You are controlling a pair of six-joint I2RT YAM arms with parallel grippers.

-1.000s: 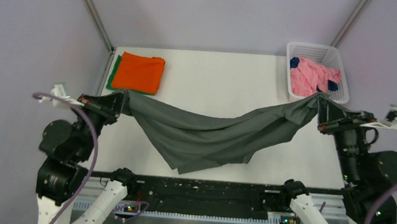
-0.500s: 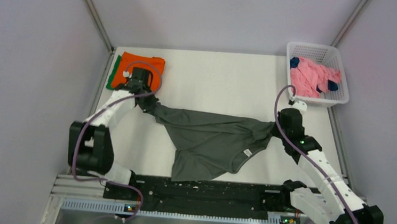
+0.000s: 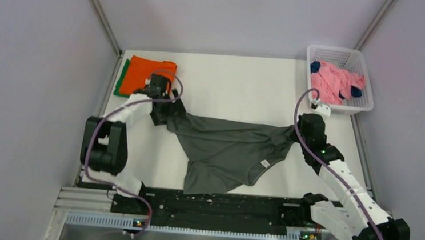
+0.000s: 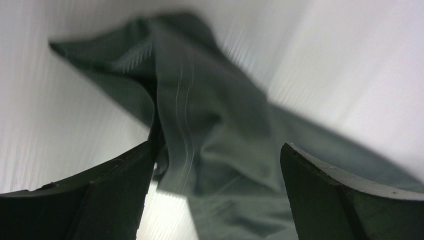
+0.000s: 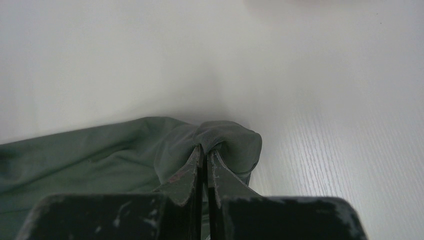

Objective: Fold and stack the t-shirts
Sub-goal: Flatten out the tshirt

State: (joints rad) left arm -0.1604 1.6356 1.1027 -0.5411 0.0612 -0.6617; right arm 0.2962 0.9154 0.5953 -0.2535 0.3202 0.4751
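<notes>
Basket: white plastic lattice basket [image 3: 336, 52] at the far right corner of the table [image 3: 236, 82]. It holds a crumpled pink t-shirt [image 3: 330, 83], with navy blue cloth [image 3: 316, 67] showing at its left and right edges.

Stack: folded orange t-shirt [image 3: 145, 72] at far left, lying on a green t-shirt [image 3: 121, 81] that shows only as a strip along its left side. The left arm's wrist and cable cover the stack's near right corner.

Work piece: dark olive-grey t-shirt [image 3: 228, 150] lies rumpled on mid-table, well apart from the basket, with a white label [image 3: 264, 163] exposed.

Left gripper [image 4: 217, 147]: at the shirt's left end, fingers spread wide, with cloth under the gap and not pinched.

Right gripper [image 5: 205, 150]: at the shirt's right end, clamped on a bunched fold of olive cloth.
</notes>
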